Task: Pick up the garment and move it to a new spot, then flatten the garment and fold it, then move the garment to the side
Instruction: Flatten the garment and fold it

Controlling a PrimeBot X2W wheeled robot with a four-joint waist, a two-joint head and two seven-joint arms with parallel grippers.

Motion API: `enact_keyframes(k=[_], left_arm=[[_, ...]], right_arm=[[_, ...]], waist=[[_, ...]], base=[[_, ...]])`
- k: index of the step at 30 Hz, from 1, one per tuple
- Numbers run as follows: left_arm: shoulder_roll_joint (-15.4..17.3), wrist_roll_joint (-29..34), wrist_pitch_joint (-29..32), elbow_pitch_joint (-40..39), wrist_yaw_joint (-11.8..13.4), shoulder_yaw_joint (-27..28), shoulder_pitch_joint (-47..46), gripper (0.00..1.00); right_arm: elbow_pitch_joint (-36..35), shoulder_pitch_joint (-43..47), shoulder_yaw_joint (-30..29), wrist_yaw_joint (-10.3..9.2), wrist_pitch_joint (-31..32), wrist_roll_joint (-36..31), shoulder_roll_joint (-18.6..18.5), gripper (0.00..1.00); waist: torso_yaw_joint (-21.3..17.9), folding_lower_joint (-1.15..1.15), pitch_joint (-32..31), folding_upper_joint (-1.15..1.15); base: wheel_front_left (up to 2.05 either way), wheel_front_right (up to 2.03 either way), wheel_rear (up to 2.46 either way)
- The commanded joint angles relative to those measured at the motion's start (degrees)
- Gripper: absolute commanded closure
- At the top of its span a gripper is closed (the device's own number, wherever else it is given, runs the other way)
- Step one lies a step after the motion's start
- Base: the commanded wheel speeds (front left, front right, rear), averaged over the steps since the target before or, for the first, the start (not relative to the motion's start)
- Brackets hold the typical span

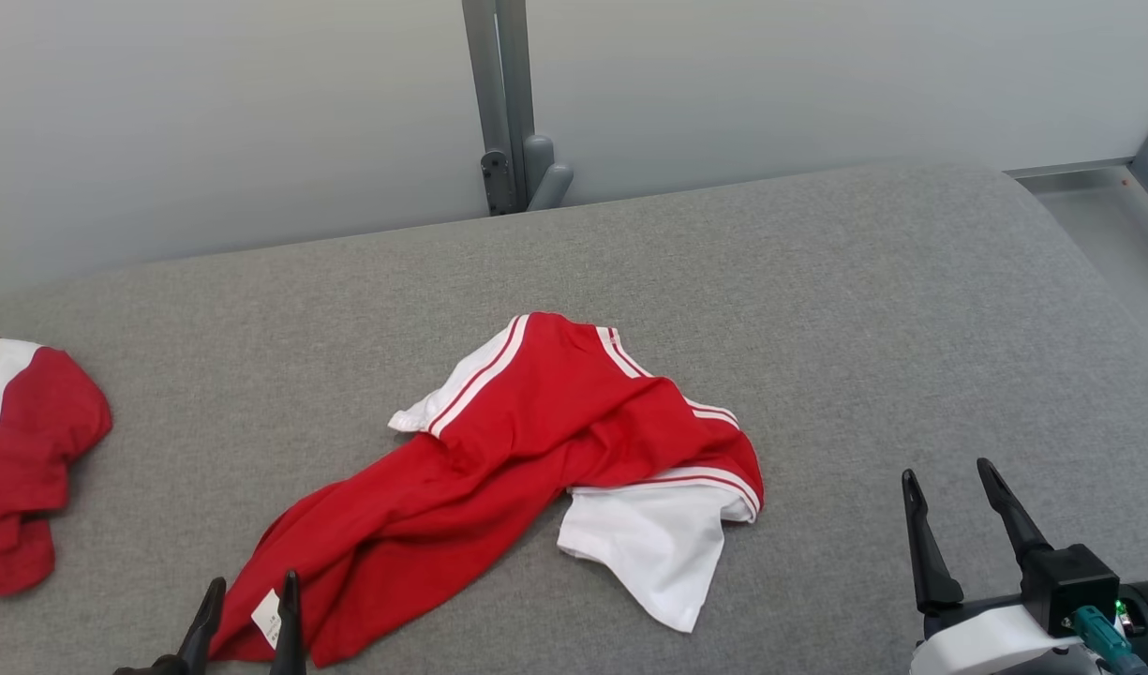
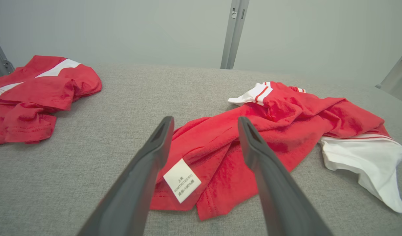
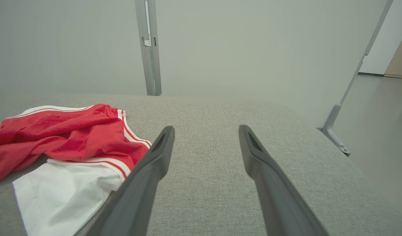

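Our left gripper (image 2: 204, 120) hangs with its fingers spread wide and holding nothing, over the near hem of the red-and-white T-shirt (image 1: 536, 422). The shirt's white care label (image 2: 181, 180) shows between them. Our right gripper (image 1: 946, 472), just as wide and empty, hovers over the bare grey padded table (image 1: 864, 309) to the shirt's right. The shirt lies crumpled mid-table, and a second red garment (image 1: 21, 450) sits bunched at the left edge.
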Motion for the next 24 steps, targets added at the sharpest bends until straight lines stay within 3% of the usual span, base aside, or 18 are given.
enact_keyframes(k=[1, 8, 15, 20, 24], left_arm=[[-0.23, 0.15, -0.25, 0.38, -0.32, 0.33, -1.17, 0.00], [-2.12, -1.70, 0.80, 4.68, -4.39, 0.19, -7.99, 0.00], [-2.07, -5.73, 11.89, 11.35, -7.89, -1.13, -22.67, 0.00], [-1.43, -7.93, 19.84, 17.50, -8.62, -1.38, -31.34, 0.00], [-0.47, -8.63, 24.64, 23.47, -7.80, -1.20, -36.48, 0.00]], right_arm=[[-0.32, -0.13, 0.03, -0.02, -0.18, -0.13, -0.13, 0.00], [-1.10, -1.78, 1.52, -0.02, -0.18, -0.96, -0.14, 0.00], [-1.42, -3.69, 3.17, -0.02, -0.18, -0.13, -0.14, 0.00], [-1.45, -4.87, 3.67, -0.02, -0.18, 0.55, -0.14, 0.00], [-1.58, -5.46, 4.35, -0.02, -0.18, 1.09, -0.13, 0.00]], waist=[[0.02, 0.00, 0.04, 0.00], [-0.88, 0.00, 1.75, 0.00], [-4.43, 0.00, 6.58, 0.00], [-6.64, 0.00, 9.60, 0.00], [-8.21, 0.00, 11.21, 0.00]], base=[[0.00, 0.00, 0.00], [0.00, 0.00, 0.00], [0.00, 0.00, 0.00], [0.00, 0.00, 0.00], [0.00, 0.00, 0.00]])
